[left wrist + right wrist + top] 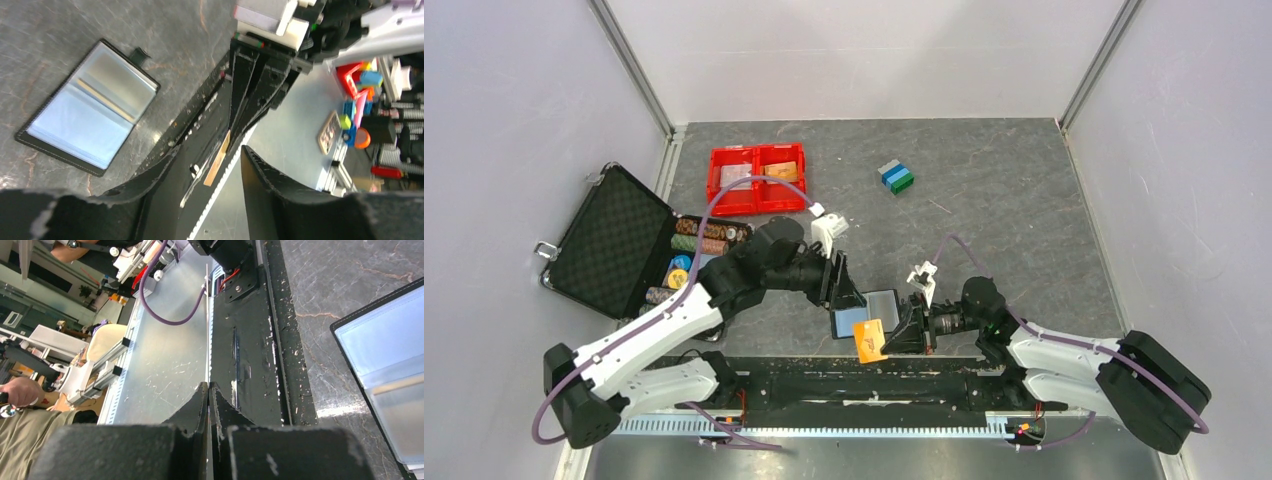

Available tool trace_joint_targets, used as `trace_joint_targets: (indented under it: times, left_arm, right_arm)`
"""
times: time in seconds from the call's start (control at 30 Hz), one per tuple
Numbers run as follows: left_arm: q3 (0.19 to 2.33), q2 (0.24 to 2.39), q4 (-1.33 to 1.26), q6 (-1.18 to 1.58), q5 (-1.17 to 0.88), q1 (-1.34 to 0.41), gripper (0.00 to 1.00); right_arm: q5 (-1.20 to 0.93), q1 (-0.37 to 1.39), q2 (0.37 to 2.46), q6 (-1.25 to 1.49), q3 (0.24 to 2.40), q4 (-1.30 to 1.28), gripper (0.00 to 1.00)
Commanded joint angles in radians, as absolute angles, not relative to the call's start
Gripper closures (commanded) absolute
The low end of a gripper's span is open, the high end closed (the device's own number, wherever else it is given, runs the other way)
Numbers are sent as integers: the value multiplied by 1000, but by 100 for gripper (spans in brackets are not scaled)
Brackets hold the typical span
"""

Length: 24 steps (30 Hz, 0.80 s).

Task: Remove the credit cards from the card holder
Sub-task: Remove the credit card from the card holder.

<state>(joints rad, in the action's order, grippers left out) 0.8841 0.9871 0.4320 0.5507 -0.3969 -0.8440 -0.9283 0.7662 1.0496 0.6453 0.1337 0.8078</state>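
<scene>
From the overhead view, a black foam-lined case lies open at the far left, with poker chips along its right side. A red tray sits above and to the right of them. Left of centre, the left gripper hangs with its fingers standing apart and nothing between them. Just beside it the card holder lies open and flat on the table, glossy pockets up. Below the holder in the frame, an orange card is out of it, pinched tight by the right gripper. Stacked blocks rest at upper centre.
</scene>
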Motion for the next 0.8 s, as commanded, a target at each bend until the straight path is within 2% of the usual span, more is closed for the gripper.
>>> trace_joint_targets:
  times: [0.0, 0.53, 0.63, 0.77]
  left_arm:
    - [936, 1041, 521, 393, -604, -845, 50]
    - [977, 1178, 545, 315, -707, -846, 54]
    - [984, 1196, 544, 304, -709, -845, 60]
    - [987, 1214, 545, 290, -733, -847, 77]
  right_arm:
    - [-974, 764, 1050, 621, 159, 818, 100]
    - [-994, 765, 1076, 700, 152, 940, 100]
    - [-996, 767, 1084, 705, 156, 947, 100]
    - [-997, 766, 1096, 709, 160, 949, 100]
